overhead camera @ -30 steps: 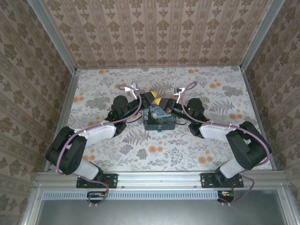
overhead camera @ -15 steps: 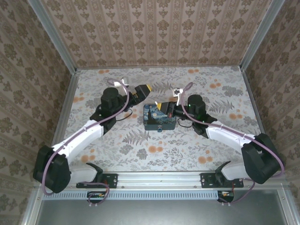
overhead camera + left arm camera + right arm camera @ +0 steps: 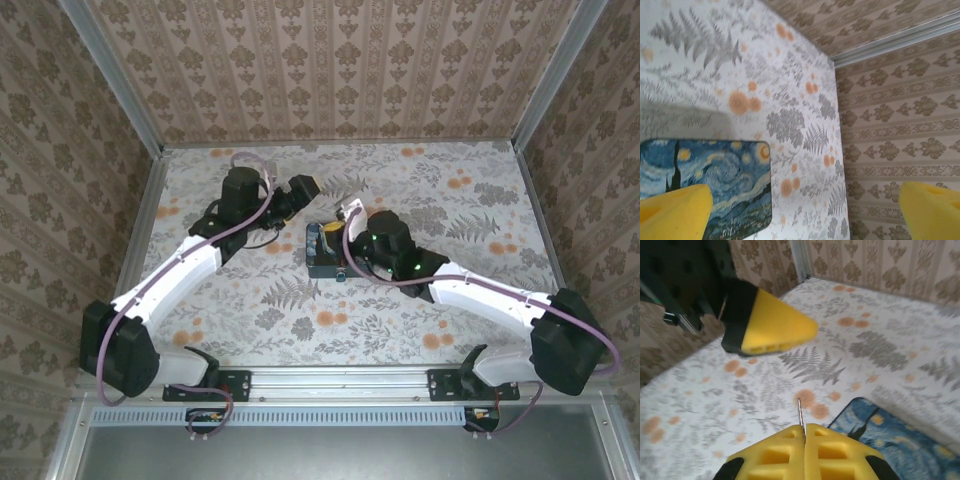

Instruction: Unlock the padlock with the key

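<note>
Holding the key above the painted box

My right pincer (image 3: 805, 429) is closed. Its two yellow pads press flat together at the bottom centre of the right wrist view, and the key (image 3: 800, 415) is pinched between them, a thin dark metal sliver standing straight up out of the seam. At the lower right of that frame lies a corner of the blue-and-yellow painted box (image 3: 890, 440), resting on the flowered surface (image 3: 865, 340). In the overhead view this pincer hangs over the right part of the box, near the centre of the frame, and hides some of the lid.

My left pincer (image 3: 303, 190) stands wide open with nothing in it. In its wrist view one yellow finger (image 3: 672, 212) sits at the lower left and the other at the lower right, far apart, with the box lid beneath the left one. From overhead it is up and to the left of the box, apart from it. One of its yellow tips appears at the upper left of the right wrist view.
</note>
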Controlling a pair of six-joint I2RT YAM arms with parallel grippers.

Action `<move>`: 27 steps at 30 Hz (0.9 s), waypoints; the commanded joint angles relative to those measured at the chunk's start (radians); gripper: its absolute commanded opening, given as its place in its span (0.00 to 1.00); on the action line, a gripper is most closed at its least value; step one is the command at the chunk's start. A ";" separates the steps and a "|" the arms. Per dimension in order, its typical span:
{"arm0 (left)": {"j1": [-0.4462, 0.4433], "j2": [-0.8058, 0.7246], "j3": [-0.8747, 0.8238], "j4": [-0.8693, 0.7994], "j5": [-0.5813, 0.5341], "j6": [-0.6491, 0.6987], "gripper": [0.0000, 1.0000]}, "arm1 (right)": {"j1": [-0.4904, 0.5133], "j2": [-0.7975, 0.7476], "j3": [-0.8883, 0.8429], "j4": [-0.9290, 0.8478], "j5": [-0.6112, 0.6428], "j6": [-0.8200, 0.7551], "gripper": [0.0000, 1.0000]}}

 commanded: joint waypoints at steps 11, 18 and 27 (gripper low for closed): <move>-0.058 0.032 -0.039 0.008 -0.022 -0.260 0.63 | 0.117 0.120 0.070 0.076 0.368 -0.361 0.00; -0.085 0.048 -0.057 0.012 -0.048 -0.277 0.58 | 0.124 0.142 0.085 0.088 0.388 -0.375 0.00; -0.086 0.061 -0.087 0.039 -0.055 -0.285 0.43 | 0.125 0.145 0.091 0.084 0.387 -0.376 0.00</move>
